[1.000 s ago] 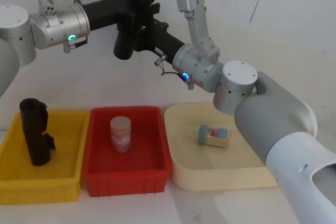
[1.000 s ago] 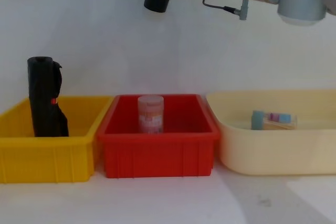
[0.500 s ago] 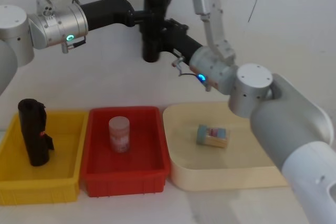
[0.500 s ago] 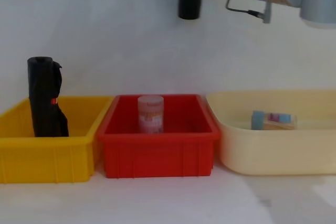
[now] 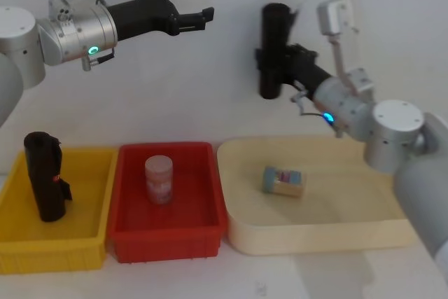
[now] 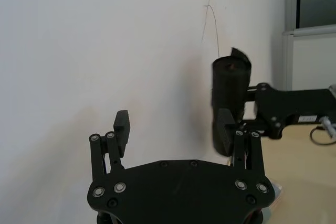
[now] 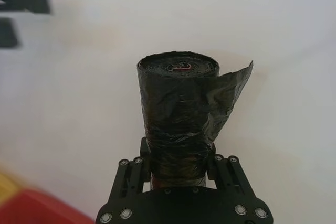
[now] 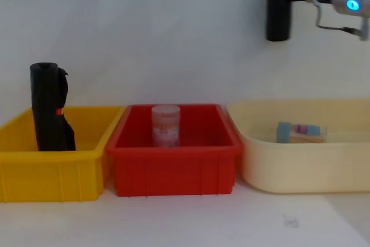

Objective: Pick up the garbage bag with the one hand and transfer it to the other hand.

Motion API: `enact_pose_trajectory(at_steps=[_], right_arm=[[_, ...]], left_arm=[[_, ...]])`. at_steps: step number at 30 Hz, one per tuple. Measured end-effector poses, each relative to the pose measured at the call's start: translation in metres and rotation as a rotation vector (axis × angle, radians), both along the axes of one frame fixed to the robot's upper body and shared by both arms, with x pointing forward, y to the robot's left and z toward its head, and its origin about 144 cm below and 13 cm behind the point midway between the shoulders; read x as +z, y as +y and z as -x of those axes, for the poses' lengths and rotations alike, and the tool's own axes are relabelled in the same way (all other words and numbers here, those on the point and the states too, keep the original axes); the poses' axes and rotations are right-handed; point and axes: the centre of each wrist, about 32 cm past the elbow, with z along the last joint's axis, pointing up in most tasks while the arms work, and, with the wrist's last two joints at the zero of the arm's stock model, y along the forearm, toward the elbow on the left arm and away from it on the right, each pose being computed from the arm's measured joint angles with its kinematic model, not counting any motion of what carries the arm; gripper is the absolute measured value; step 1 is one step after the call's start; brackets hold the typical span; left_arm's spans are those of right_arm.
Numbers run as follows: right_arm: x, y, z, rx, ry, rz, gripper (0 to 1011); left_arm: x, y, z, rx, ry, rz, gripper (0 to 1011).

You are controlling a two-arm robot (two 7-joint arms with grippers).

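The garbage bag [image 5: 274, 29], a black plastic roll, hangs upright in the air above the cream tray's far left corner. My right gripper [image 5: 270, 64], the one with the blue ring, is shut on its middle; the right wrist view shows the bag [image 7: 176, 114] standing between the fingers [image 7: 146, 150] with a loose flap at its top. The bag [image 8: 278, 10] is high at the right in the chest view. My left gripper [image 5: 190, 1], with the green ring, is held high over the red bin, open and holding nothing, well left of the bag [image 6: 229, 98].
A second black roll with a red mark [image 5: 45, 176] stands in the yellow bin [image 5: 91, 243]. A pink-labelled jar [image 5: 159, 178] stands in the red bin [image 5: 168, 232]. A small box [image 5: 284, 181] lies in the cream tray [image 5: 315, 232].
The bag has travelled to the right in my right gripper, away from the left gripper. The left gripper has stayed nearly in place and now stands clear of the bag.
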Motion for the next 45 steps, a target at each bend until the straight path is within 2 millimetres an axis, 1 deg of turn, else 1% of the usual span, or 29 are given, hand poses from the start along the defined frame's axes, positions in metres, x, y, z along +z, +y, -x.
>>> enact_pose_trajectory(at_steps=[2,6,13,18,20,21,22,23,24,28,30,31,33,35,45], right_arm=[[-0.002,-0.012,0.005,-0.031,0.01,0.006,565],[-0.003,-0.027,0.014,-0.066,0.022,0.016,565],[0.0,-0.046,0.026,-0.081,0.027,0.025,565],[0.004,-0.054,0.032,-0.059,0.019,0.021,571],[0.006,-0.056,0.034,-0.045,0.014,0.017,620],[0.007,-0.057,0.035,-0.04,0.012,0.017,671],[0.008,-0.058,0.035,-0.036,0.01,0.015,671],[0.01,-0.059,0.037,-0.03,0.006,0.014,710],[0.011,-0.06,0.038,-0.024,0.004,0.012,723],[0.013,-0.062,0.04,-0.011,-0.001,0.01,872],[0.014,-0.063,0.041,-0.007,-0.003,0.009,897],[0.014,-0.063,0.041,-0.006,-0.004,0.009,934],[0.015,-0.063,0.042,-0.001,-0.005,0.008,977],[0.015,-0.064,0.043,0.003,-0.006,0.008,1001],[0.017,-0.066,0.045,0.015,-0.011,0.006,1001]], left_arm=[[0.0,0.0,0.0,0.0,0.0,0.0,1001],[0.0,0.0,0.0,0.0,0.0,0.0,1001],[0.0,0.0,0.0,0.0,0.0,0.0,1001],[0.0,0.0,0.0,0.0,0.0,0.0,1001],[0.0,0.0,0.0,0.0,0.0,0.0,1001],[0.0,0.0,0.0,0.0,0.0,0.0,1001],[0.0,0.0,0.0,0.0,0.0,0.0,1001],[0.0,0.0,0.0,0.0,0.0,0.0,1001],[0.0,0.0,0.0,0.0,0.0,0.0,1001],[0.0,0.0,0.0,0.0,0.0,0.0,1001],[0.0,0.0,0.0,0.0,0.0,0.0,1001],[0.0,0.0,0.0,0.0,0.0,0.0,1001],[0.0,0.0,0.0,0.0,0.0,0.0,1001],[0.0,0.0,0.0,0.0,0.0,0.0,1001],[0.0,0.0,0.0,0.0,0.0,0.0,1001]])
